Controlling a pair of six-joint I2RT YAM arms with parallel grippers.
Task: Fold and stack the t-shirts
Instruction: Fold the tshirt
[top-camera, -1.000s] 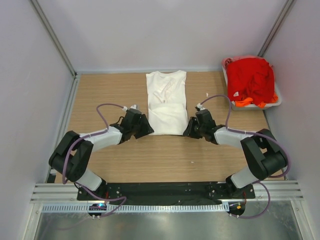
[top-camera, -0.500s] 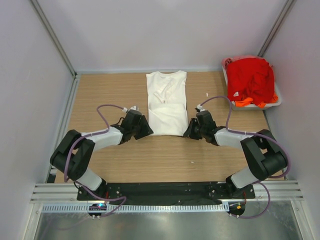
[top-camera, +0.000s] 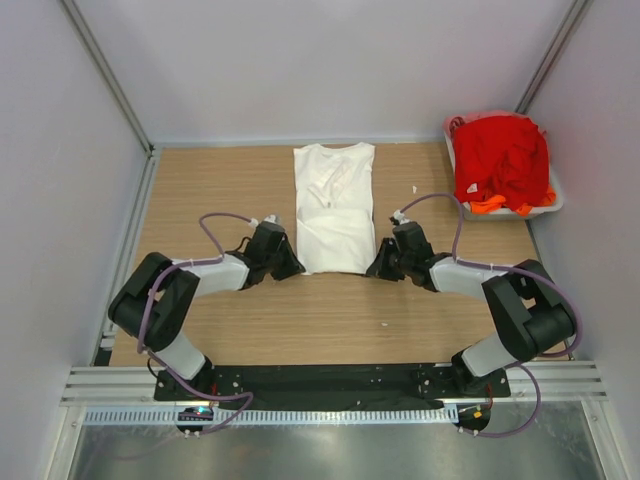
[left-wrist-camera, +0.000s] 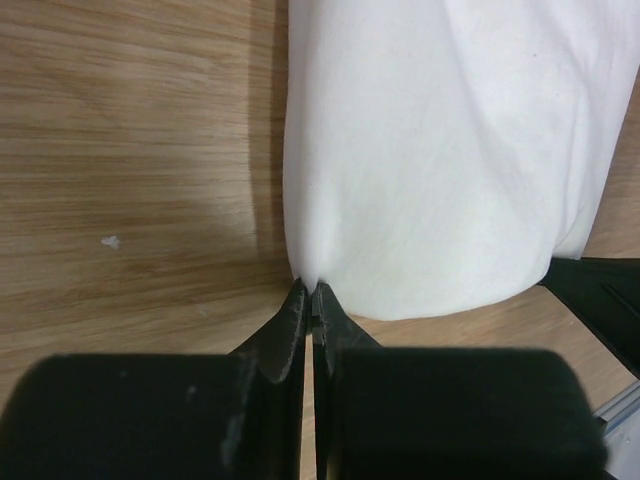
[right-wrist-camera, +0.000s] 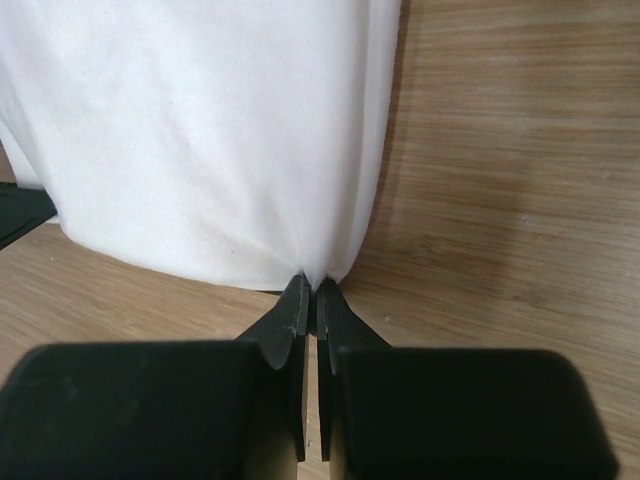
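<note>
The white t-shirt (top-camera: 335, 208) lies folded into a long narrow panel in the middle of the table (top-camera: 220, 190), collar toward the far wall and hem toward the arms. The left gripper (left-wrist-camera: 309, 290) has its jaws pressed together on the near left corner of the hem, and the cloth puckers into a small peak where they bite. The right gripper (right-wrist-camera: 309, 283) pinches the near right corner in the same way, with the fabric gathered at its tips. Both grippers sit low at the table surface, one on each side of the hem.

Around the shirt the wood is bare but for a small white speck (top-camera: 415, 188) to its right. The pale tub (top-camera: 548, 205) stands in the far right corner, well apart from the white shirt, and is heaped with the red t-shirts (top-camera: 500, 155). An orange t-shirt (top-camera: 487, 205) shows at the tub's near edge, beneath the red. A purple cable (top-camera: 215, 215) loops above each arm, clear of the cloth. Nothing lies between the grippers and the far end of the shirt.

The table is light wood grain, enclosed by plain pale walls (top-camera: 330, 70) with metal posts (top-camera: 105, 75) in the corners. A ribbed aluminium rail (top-camera: 330, 385) runs along the near edge by the arm bases.
</note>
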